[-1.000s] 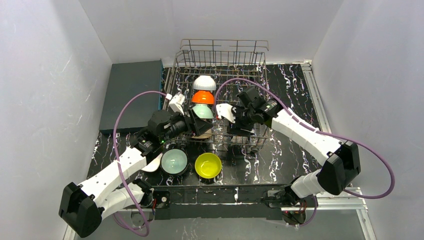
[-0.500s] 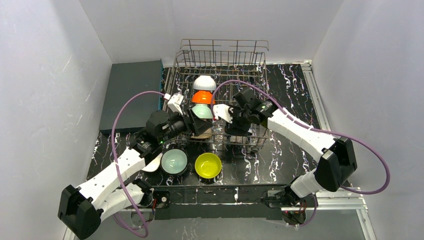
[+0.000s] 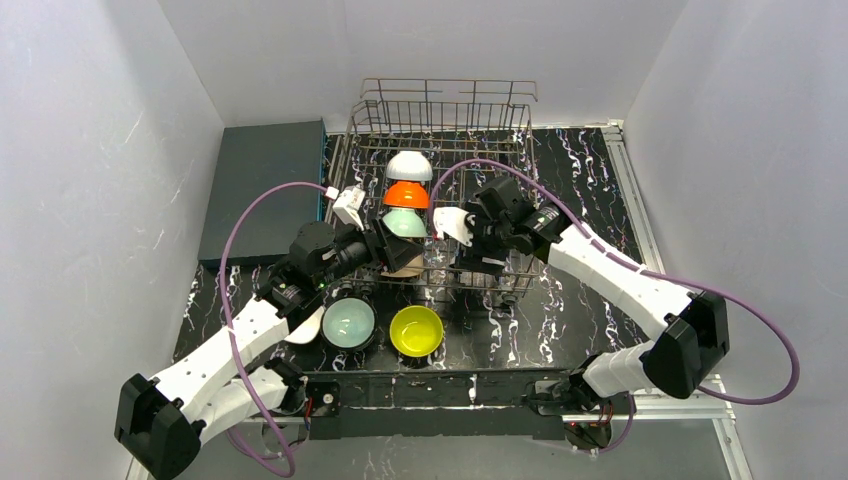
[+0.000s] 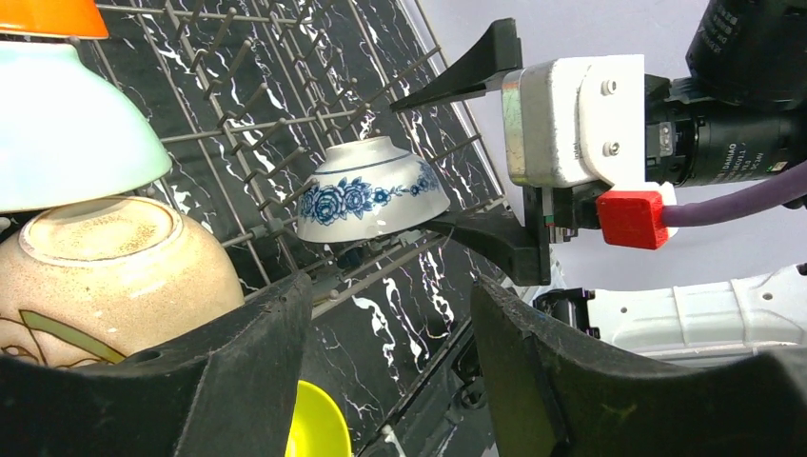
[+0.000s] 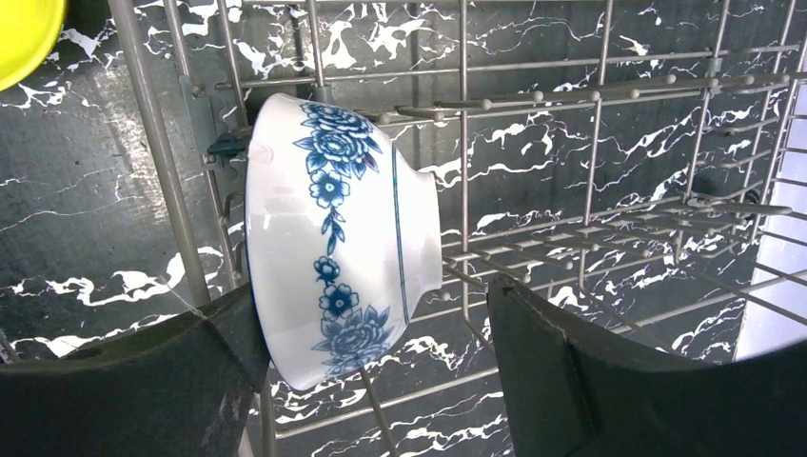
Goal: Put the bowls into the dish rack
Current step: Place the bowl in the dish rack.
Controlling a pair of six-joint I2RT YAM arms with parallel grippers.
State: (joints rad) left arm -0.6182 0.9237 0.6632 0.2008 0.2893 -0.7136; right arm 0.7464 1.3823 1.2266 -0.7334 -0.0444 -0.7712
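Observation:
The silver wire dish rack (image 3: 480, 130) holds a row of tipped bowls: white (image 3: 408, 165), orange (image 3: 406, 194), mint green (image 3: 404, 223) and peach-tan (image 4: 105, 267). A blue-and-white patterned bowl (image 5: 338, 238) leans on its side against the tines at the rack's front. My right gripper (image 5: 373, 305) is open around it, with the left finger (image 5: 143, 381) at its rim and the right finger apart. It also shows in the left wrist view (image 4: 371, 190). My left gripper (image 4: 390, 352) is open and empty beside the peach-tan bowl, at the rack's front left.
A pale green bowl with a dark outside (image 3: 349, 322) and a lime-yellow bowl (image 3: 416, 330) stand on the black marbled table in front of the rack. A flat dark grey slab (image 3: 265, 190) lies at the left. White walls close in on both sides.
The right arm's elbow has swung a little, while its gripper stays at the patterned bowl. The left arm has shifted slightly. The bowls have not moved.

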